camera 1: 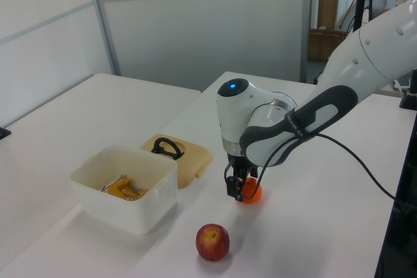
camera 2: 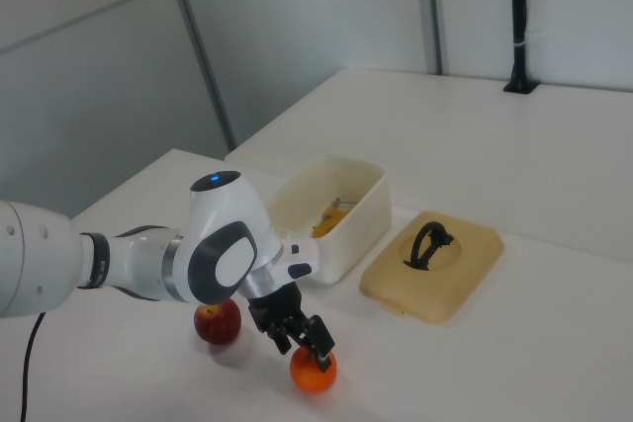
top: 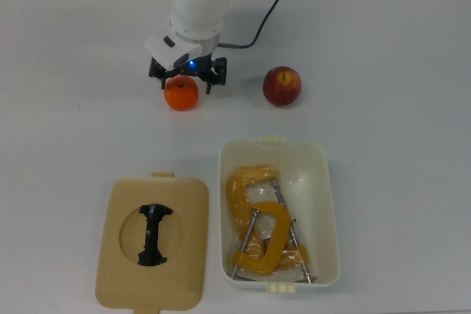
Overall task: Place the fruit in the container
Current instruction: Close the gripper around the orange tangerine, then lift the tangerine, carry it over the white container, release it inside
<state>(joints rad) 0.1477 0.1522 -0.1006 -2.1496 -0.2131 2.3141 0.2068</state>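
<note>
Top view showed the black two-finger gripper (top: pixel 187 79) spread wide astride the round orange mandarin (top: pixel 181 94).

Glossy red apple (top: pixel 282 86), matt cream plastic tub (top: pixel 329 204), yellow-painted metal clamps (top: pixel 254 215)

looks like a robotics lab or office space: plain white surface (camera 1: pixel 78 115), grey partition wall panels (camera 1: pixel 195 24) behind, a white robot arm (camera 1: pixel 365 50) trailing a black cable (camera 1: pixel 365 167).
</note>
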